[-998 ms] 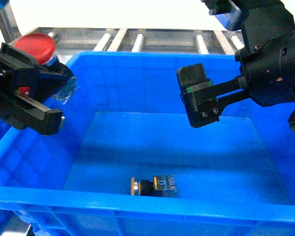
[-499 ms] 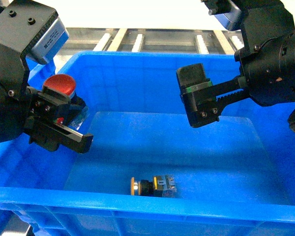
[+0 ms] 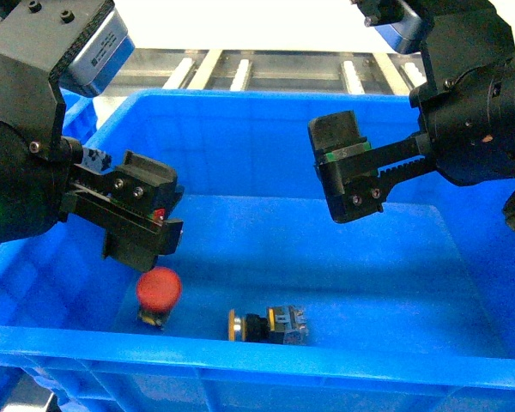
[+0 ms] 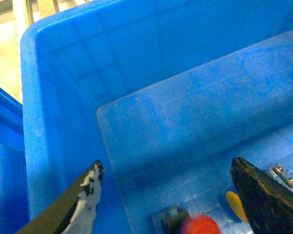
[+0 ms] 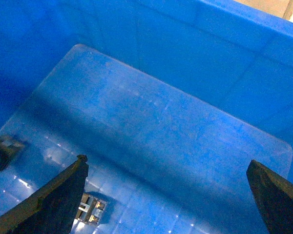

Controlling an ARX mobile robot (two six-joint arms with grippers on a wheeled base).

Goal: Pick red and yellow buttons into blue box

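Now two buttons, one red button (image 3: pixel 158 288) and one yellow button (image 3: pixel 234 325), in the blue box (image 3: pixel 266 359).

Count: two push-buttons, one deep crate in use, two tools.

One red button (image 3: pixel 158 291) and one yellow button (image 3: pixel 267 325) were in the single blue box (image 3: pixel 266 360); a second blue crate's edge (image 4: pixel 2 161) showed at left. One left tool (image 3: pixel 146 225) and one right tool (image 3: pixel 348 172) hung above.

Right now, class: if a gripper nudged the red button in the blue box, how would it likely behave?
The red button would probably tip: its wide round cap sits above a narrower body. It likely slides easily, since the blue box floor looks smooth and glossy. It appears rigid, not floppy.
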